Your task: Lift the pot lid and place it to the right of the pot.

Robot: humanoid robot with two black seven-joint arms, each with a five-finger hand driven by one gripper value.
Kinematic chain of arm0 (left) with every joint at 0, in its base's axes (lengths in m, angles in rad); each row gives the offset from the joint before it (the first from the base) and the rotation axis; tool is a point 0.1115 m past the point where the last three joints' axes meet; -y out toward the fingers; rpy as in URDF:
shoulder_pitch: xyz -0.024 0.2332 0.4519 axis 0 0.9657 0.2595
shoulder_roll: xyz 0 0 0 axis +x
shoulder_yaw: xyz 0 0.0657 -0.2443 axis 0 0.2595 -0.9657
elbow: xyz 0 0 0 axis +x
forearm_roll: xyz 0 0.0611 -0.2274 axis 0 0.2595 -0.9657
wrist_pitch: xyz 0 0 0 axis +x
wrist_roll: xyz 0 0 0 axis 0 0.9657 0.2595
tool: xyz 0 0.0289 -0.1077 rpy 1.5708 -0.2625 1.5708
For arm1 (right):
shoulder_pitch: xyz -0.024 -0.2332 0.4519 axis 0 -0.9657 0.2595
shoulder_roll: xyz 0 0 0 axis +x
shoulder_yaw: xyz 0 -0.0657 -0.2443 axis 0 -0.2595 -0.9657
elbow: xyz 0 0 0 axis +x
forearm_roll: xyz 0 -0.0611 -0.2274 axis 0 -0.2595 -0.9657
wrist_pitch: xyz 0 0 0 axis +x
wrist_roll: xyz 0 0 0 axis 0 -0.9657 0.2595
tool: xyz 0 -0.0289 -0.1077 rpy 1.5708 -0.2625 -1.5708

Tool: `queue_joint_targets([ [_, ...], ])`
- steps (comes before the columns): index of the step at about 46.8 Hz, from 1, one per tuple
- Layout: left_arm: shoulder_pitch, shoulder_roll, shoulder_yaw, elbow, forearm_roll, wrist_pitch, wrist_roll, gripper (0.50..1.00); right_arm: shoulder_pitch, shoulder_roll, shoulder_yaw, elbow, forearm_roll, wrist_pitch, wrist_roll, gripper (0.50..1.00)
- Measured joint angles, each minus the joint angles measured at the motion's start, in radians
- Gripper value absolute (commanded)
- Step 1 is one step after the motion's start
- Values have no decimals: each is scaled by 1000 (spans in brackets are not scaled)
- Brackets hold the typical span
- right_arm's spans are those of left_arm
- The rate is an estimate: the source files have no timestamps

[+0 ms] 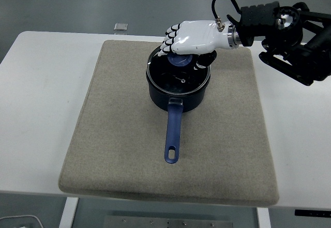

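A dark blue pot (178,97) stands on a grey mat (114,135), its long blue handle (173,132) pointing at the near edge. Its glass lid (176,78) with a blue knob (180,60) lies over the pot and looks a little tilted, the far rim higher. My right hand (185,52), white with black-banded fingers (169,38), reaches in from the right and curls over the knob, the thumb (206,59) on its right side. The grip underneath is partly hidden by the palm.
The mat covers most of the white table (41,83). My black right forearm (289,31) spans the back right corner. A small square object (121,27) lies at the far edge. Bare mat (232,104) lies right of the pot.
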Motion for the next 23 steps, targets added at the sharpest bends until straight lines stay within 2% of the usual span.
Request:
queue_joint_targets([
  [23,-1,0,0,0,0,0,0,1000,8,1,-24,-1,6,3,0,901],
])
